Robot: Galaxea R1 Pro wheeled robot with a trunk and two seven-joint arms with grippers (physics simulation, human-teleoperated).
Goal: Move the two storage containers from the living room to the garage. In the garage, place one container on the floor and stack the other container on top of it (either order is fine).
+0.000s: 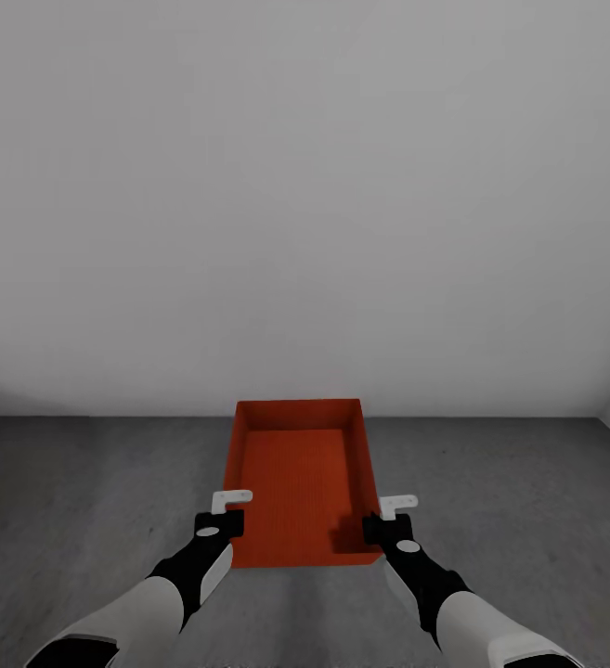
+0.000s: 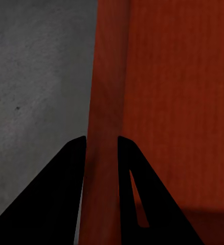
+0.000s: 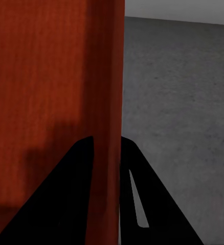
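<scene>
The left gripper [image 1: 232, 502] is clamped on the left side wall of one orange-red storage container [image 1: 297, 473], its two black fingers [image 2: 66, 184] pressed to either face of the thin wall. The right gripper [image 1: 398, 506] is clamped likewise on the opposite wall, one dark finger inside, one outside. The container is a single rectangular lidless bin with thin, plain walls and a finely ribbed bottom, gripped near its close end between both arms. Around it lies the floor [image 1: 527, 501], rough, speckled dark grey concrete. Beyond stands one plain white wall [image 1: 305, 186], smooth and bare.
</scene>
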